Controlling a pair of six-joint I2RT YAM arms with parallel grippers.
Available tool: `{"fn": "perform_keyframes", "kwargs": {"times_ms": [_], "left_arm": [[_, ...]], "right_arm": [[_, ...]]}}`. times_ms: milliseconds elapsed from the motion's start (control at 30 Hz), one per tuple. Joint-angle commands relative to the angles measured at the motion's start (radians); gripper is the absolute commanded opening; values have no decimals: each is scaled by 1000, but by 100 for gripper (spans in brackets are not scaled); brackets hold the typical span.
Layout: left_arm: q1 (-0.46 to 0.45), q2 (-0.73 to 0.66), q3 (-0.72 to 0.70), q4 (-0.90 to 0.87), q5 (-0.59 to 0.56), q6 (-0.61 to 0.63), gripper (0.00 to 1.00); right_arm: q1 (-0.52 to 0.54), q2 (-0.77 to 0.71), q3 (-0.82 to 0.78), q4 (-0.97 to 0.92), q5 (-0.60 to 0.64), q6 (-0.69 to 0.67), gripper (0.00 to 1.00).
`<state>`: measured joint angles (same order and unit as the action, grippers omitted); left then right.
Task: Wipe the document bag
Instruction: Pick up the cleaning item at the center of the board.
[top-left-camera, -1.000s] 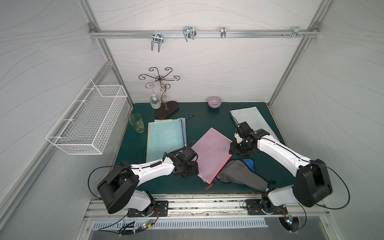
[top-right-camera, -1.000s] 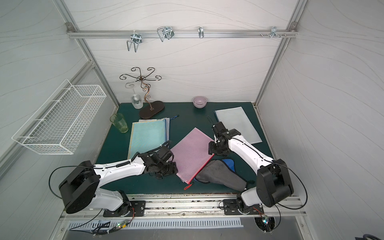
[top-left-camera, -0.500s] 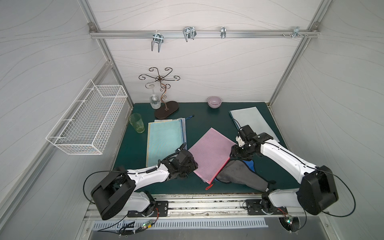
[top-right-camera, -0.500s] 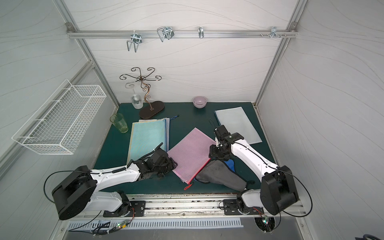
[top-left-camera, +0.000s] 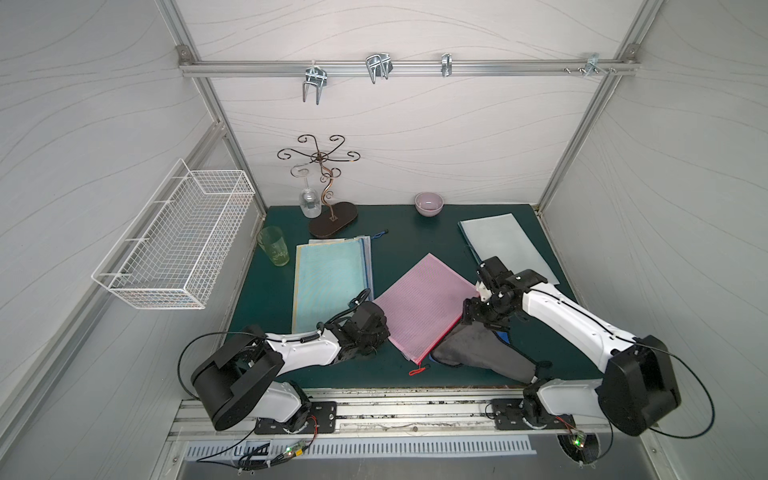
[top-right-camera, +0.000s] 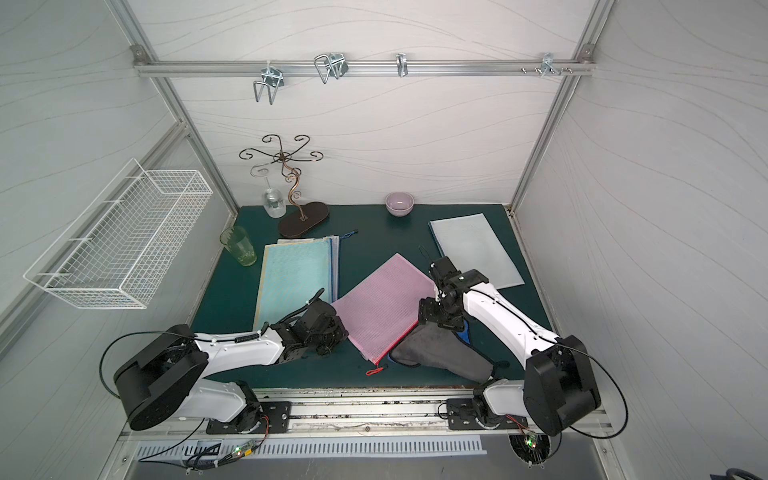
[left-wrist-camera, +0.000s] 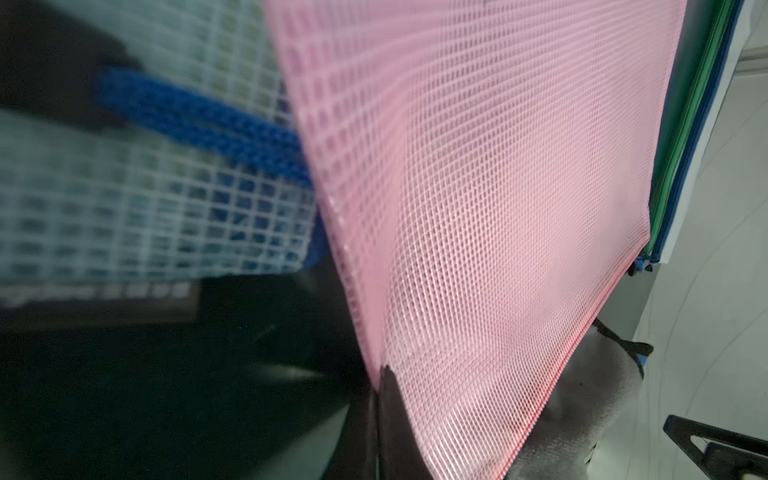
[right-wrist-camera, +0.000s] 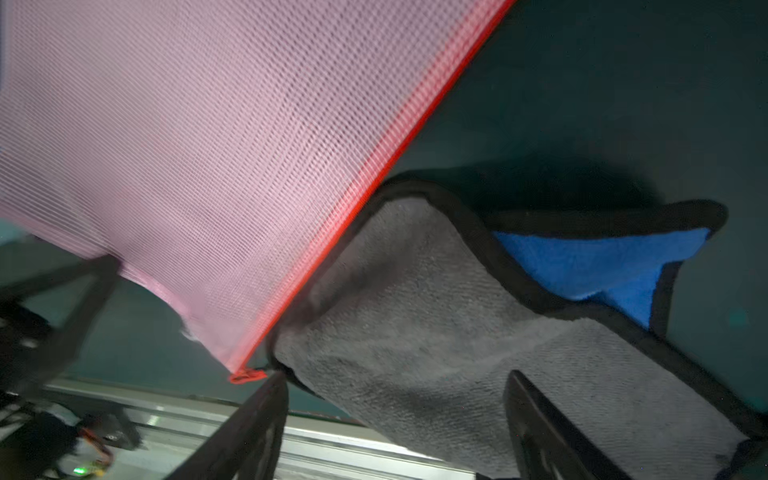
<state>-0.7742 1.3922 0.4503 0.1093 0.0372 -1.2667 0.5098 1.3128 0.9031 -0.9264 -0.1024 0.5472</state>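
I see the mat (top-left-camera: 395, 232) filling the cell floor, with the basket (top-left-camera: 174, 245) on the wall out at 9 o'clock. The bag (top-left-camera: 419, 307), pink mesh with a red zip, lies askew at the mat's centre, its zip edge facing 5 o'clock. The teal stack (top-left-camera: 332, 278) lies at 9 o'clock, just beside the bag. The pale bag (top-left-camera: 507, 245) lies at 2 o'clock.

The cloth (top-left-camera: 478, 353), grey with a blue underside, is crumpled at 5 o'clock and touches the zip edge. The stand (top-left-camera: 332, 220) is at 11 o'clock, with a glass (top-left-camera: 309, 203) hanging from it.

My left gripper (top-left-camera: 374, 334) sits at the bag's 8 o'clock corner, clenched on the bag's edge. In the left wrist view the mesh runs right into the pinch. My right gripper (top-left-camera: 476, 319) hangs over the cloth's far end, at the bag's 4 o'clock side. Its fingers (right-wrist-camera: 257, 432) are spread wide and grasp nothing.

The cup (top-left-camera: 273, 245) stands at 10 o'clock and the bowl (top-left-camera: 429, 203) at 12.
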Motion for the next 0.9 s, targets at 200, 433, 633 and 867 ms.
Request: {"fn": "perform_keyframes", "kwargs": {"times_ms": [200, 433, 633, 867], "left_arm": [[7, 29, 103, -55, 32, 117, 0], [20, 67, 162, -119, 82, 193, 0], [25, 122, 192, -125, 142, 229, 0], [27, 142, 213, -129, 175, 255, 0]], "right_arm": [[49, 76, -94, 18, -9, 77, 99], [45, 213, -118, 177, 9, 87, 91], [-5, 127, -137, 181, 29, 64, 20], [61, -129, -26, -14, 77, 47, 0]]}}
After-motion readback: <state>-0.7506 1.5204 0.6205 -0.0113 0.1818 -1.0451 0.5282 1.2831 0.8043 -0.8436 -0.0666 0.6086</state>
